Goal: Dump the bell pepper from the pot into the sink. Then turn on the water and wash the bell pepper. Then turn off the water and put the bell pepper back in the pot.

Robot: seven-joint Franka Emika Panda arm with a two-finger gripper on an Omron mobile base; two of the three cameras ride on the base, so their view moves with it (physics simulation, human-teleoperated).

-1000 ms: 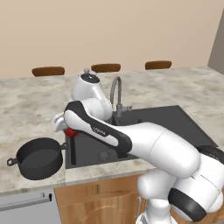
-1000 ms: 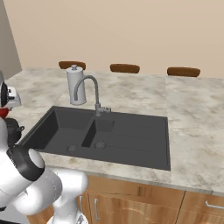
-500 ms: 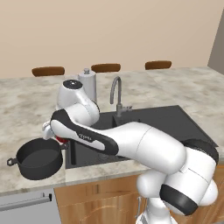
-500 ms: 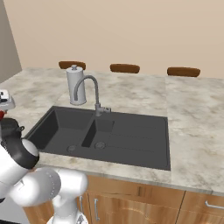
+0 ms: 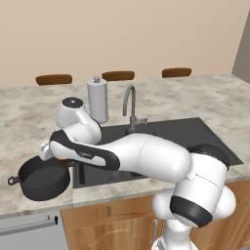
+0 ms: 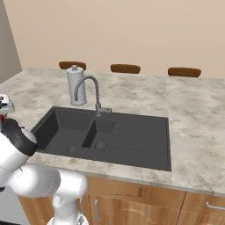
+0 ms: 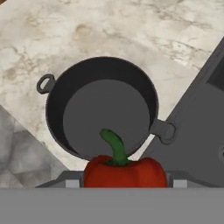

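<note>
White arm swung low and far left over the worktop's front edge, wrist bent down, gripper (image 7: 125, 181) clamped around the bell pepper (image 7: 125, 171)

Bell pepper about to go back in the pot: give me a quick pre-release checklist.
1. Bell pepper held in the tool: ok.
2. Pot upright on the counter, left of the sink: ok.
3. Pot interior free of other items: ok.
4. Pepper over the pot opening: cannot tell; hand view puts it at the near rim.
5. Water off at the faucet: ok, no stream.
</note>
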